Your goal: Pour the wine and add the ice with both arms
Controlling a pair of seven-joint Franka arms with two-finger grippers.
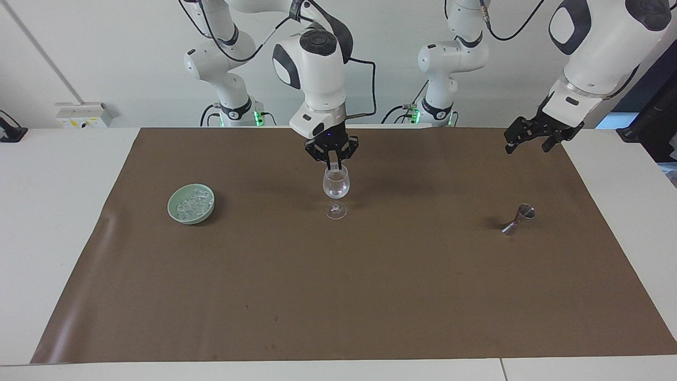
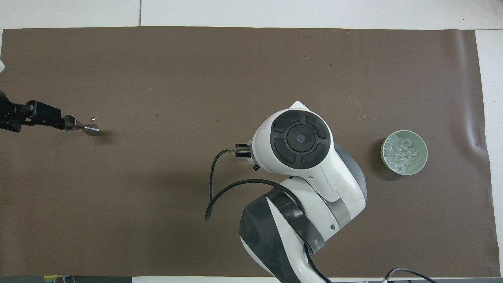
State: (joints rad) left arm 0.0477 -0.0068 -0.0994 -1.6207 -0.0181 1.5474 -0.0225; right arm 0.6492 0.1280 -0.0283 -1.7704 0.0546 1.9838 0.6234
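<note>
Right pincer [image 1: 331,165] (clenched, fingertips at the rim, apparently on an ice piece) hangs directly above the upright wine glass [image 1: 336,184] at mid-surface; ice bowl [image 1: 191,203] toward the right arm's end. Left pincer [image 1: 535,138], released, waits.

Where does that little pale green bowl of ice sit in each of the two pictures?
Facing view: the pale green bowl sits on the brown mat, toward the right arm's end of the table.
Overhead view: the same bowl shows at the opposite edge of the picture, beside the big white arm.
Shared landmark: the small metal double-cone measuring cup at the left arm's end.
</note>
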